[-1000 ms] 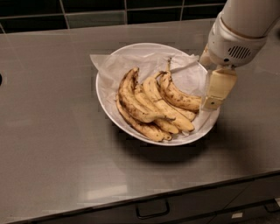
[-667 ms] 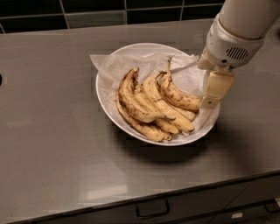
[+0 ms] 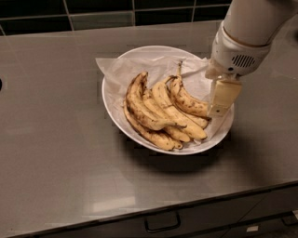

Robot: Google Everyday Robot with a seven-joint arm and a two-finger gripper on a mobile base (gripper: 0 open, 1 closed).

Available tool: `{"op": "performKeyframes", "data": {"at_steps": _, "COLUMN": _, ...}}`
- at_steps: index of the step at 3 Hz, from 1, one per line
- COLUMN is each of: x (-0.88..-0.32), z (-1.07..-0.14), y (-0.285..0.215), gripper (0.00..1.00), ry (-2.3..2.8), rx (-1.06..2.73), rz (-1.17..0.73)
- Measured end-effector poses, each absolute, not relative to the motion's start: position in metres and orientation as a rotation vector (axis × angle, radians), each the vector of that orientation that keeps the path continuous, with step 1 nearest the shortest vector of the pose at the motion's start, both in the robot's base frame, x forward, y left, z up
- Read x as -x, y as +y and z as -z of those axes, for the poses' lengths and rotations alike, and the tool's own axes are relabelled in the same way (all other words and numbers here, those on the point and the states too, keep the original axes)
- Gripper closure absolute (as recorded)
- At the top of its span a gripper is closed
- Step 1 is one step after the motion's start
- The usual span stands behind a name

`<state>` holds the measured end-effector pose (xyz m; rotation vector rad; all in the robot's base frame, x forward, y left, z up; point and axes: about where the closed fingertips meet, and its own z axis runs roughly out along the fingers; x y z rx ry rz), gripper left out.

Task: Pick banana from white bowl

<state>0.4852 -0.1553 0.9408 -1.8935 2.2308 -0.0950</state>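
The white bowl (image 3: 116, 111) sits in the middle of the grey counter, lined with crumpled white paper (image 3: 153, 62). Several speckled yellow bananas lie in it. The banana (image 3: 186, 100) with the long thin dark stem lies at the right of the pile, stem pointing to the back. The longer, brown-ridged bananas (image 3: 144, 109) are bunched to its left. My gripper (image 3: 221, 100) hangs from the white arm over the bowl's right rim, its tip down at the near end of that right-hand banana. It does not hold the banana.
A dark tiled wall (image 3: 93, 11) runs along the back of the counter. The counter's front edge (image 3: 139, 216) has drawers with a handle (image 3: 160, 223) below. A dark round shape (image 3: 1, 83) sits at the far left edge.
My gripper has shifted slightly left and down, closer to the right-hand banana. The bananas and the bowl have not moved.
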Motion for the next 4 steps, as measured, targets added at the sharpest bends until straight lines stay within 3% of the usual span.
{"op": "performKeyframes", "data": {"at_steps": 4, "x": -0.498, "z": -0.913, "y": -0.145, "gripper": 0.39, "ry": 2.233, "rx": 1.939, "rz": 0.064}}
